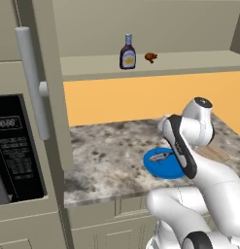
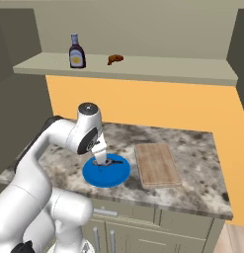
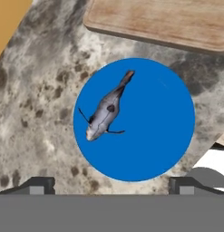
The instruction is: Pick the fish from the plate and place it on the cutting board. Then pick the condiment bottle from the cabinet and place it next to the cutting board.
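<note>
Spread gripper (image 3: 111, 183) above plate (image 3: 154, 136); fish (image 3: 106, 113) lies ahead and left of centre, its long axis diagonal.

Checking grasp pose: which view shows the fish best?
Hand view. The fish lies in full from above, left of centre on the plate, tail toward the cutting board. In the right base view the fish is small and partly behind the open gripper. In the left base view the fish is a thin sliver beside the arm.

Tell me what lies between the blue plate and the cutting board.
Nothing: only a narrow strip of bare speckled counter separates the plate from the cutting board, as the right base view and the hand view show.
</note>
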### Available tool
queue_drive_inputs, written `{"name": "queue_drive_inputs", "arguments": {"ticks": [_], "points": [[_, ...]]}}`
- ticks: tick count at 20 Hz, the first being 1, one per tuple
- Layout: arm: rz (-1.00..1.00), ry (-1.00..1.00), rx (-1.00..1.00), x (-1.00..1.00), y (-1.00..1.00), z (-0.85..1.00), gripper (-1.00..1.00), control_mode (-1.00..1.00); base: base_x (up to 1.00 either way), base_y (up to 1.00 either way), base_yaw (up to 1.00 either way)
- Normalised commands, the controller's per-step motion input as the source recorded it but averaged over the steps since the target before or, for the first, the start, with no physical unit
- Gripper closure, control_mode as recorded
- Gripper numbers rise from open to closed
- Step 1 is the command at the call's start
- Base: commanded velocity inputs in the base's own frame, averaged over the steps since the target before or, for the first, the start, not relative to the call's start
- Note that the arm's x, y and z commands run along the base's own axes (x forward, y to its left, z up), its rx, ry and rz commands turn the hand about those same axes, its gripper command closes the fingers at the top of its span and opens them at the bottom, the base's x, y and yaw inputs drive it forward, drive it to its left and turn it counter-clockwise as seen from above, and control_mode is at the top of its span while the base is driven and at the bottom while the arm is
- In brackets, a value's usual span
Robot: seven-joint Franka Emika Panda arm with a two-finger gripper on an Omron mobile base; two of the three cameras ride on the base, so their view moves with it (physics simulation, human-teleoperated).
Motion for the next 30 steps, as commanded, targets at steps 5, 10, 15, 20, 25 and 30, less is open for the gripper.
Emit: {"name": "queue_drive_inputs", "arguments": {"ticks": [5,10,15,20,25,30], "points": [[-0.03,0.0,0.0,0.09,-0.04,-0.15,-1.0,-1.0,0.0,0.0,0.0],[-0.03,0.03,0.0,0.09,-0.06,-0.14,-1.0,-1.0,0.0,0.0,0.0],[-0.04,0.03,0.0,0.08,-0.05,-0.15,-1.0,-1.0,0.0,0.0,0.0],[-0.03,0.01,0.0,0.08,-0.02,-0.19,-1.0,-1.0,0.0,0.0,0.0],[-0.02,0.01,0.0,0.08,-0.04,-0.19,-1.0,-1.0,0.0,0.0,0.0],[0.0,0.0,0.01,0.11,-0.03,-0.22,-1.0,-1.0,0.0,0.0,0.0]]}}
